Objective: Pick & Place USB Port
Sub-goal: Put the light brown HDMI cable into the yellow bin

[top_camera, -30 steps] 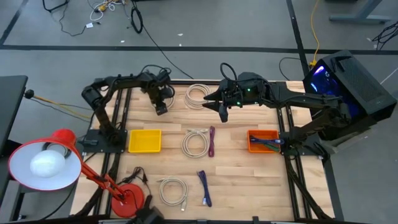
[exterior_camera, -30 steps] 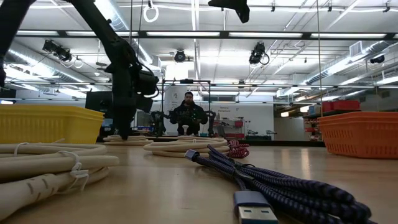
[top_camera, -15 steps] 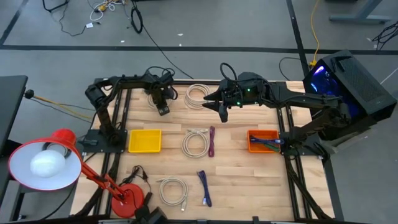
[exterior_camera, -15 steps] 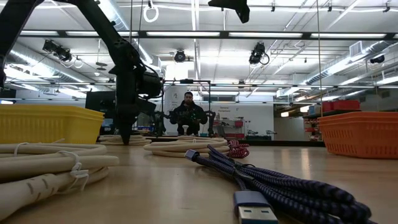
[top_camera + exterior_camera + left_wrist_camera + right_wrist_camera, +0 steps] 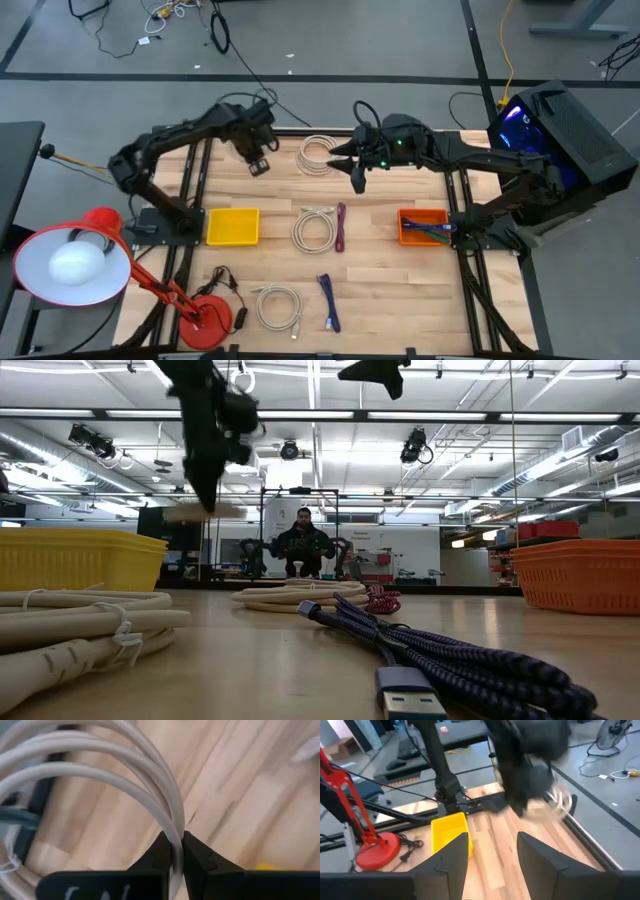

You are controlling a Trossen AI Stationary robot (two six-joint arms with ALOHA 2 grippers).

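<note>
1. High view: wooden worktop (image 5: 380, 290) on a dark frame, grey floor around it, red desk lamp (image 5: 75, 262) off its front-left corner. Left gripper (image 5: 258, 165) is near the back edge, left of centre, with a pale blur under it that reads as a coil. Another white coil (image 5: 318, 155) lies just right of it at the back edge. Yellow bin (image 5: 232, 226) sits at the left edge, orange bin (image 5: 423, 225) at the right edge with cables inside. More cables mid-worktop and at the front: white coil (image 5: 313, 229), purple cable (image 5: 341, 227), blue USB cable (image 5: 328, 302), white coil (image 5: 279, 307).
2. Low view: ceiling lights and racking behind, a person (image 5: 303, 543) far back. Left arm is raised clear of the worktop, a blurred pale coil (image 5: 205, 511) hanging at its tip. Right arm shows only at the top.
3. Left wrist view: fingers (image 5: 156, 855) clenched on a strand of white cable coil (image 5: 100, 770), with wood below it. So the task's cable is in the grasp, off the surface.
4. Right wrist view: right gripper (image 5: 492, 851) parted, empty, hovering over the back-centre worktop, looking toward the yellow bin (image 5: 449, 829) and lamp base (image 5: 382, 849).
5. Step, as I judge it: lift and carry. Next: swing the coil over a bin, likely yellow as the nearest, lower it, then release. The loose loops could snag on the bin rim.
</note>
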